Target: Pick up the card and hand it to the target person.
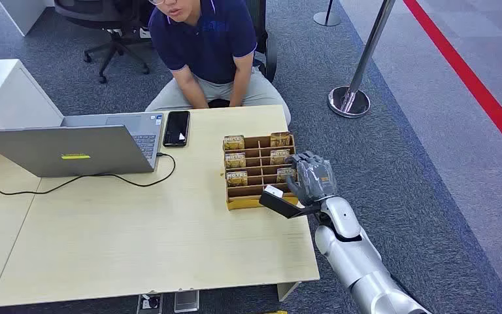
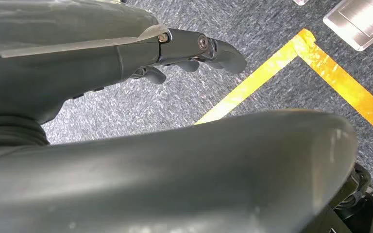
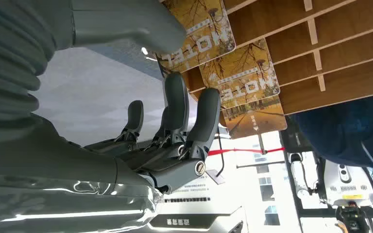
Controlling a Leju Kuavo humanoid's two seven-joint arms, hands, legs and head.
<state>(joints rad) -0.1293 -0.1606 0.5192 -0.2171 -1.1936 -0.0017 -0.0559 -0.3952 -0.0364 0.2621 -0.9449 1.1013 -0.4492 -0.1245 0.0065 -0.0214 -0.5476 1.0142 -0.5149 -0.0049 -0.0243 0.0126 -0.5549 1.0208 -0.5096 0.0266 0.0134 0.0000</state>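
Several yellow "HOTEL" cards stand in a cardboard rack (image 1: 242, 203) on the table. My right hand (image 1: 310, 178) hovers at the rack's right column, over the nearest card (image 1: 286, 174) there. In the right wrist view the thumb (image 3: 126, 24) lies by one card (image 3: 199, 29) and the dark fingers (image 3: 189, 111) reach toward the card behind it (image 3: 243, 73); thumb and fingers stand apart with nothing held. The person (image 1: 209, 46) in a dark blue shirt sits at the table's far side. My left hand (image 2: 194, 53) hangs over the carpet, holding nothing.
A grey laptop (image 1: 65, 150) with a black cable and a black phone (image 1: 176, 127) lie on the wooden table (image 1: 137, 242) left of the rack. A stanchion base (image 1: 349, 101) stands on the carpet to the right. Yellow floor tape (image 2: 330, 73) runs under the left hand.
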